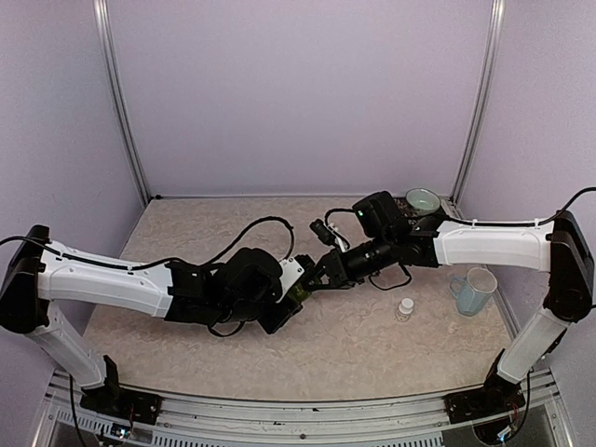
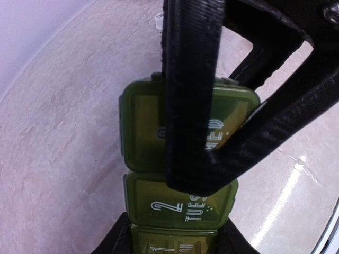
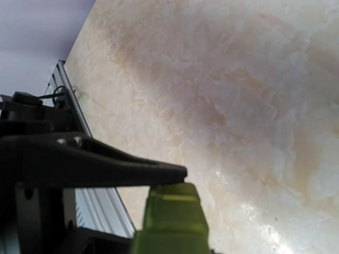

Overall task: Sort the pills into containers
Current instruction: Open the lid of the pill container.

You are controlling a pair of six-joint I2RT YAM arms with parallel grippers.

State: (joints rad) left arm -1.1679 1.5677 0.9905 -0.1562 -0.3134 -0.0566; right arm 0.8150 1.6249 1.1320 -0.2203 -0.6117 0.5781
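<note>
1. The left gripper (image 1: 291, 300) is clamped on the "1" end of the containers (image 2: 142, 124) and holds the strip above the table (image 1: 354, 345).
2. A right gripper (image 1: 322, 274) finger (image 2: 190, 95) lies across the WED lid. It cannot be told whether this gripper is closed on it.
3. Hazard: force on the far lid levers against a one-end hold. The strip may twist or slip free and drop.
4. Hazard: the finger may skid off the lid edge, leaving the lid shut.
</note>
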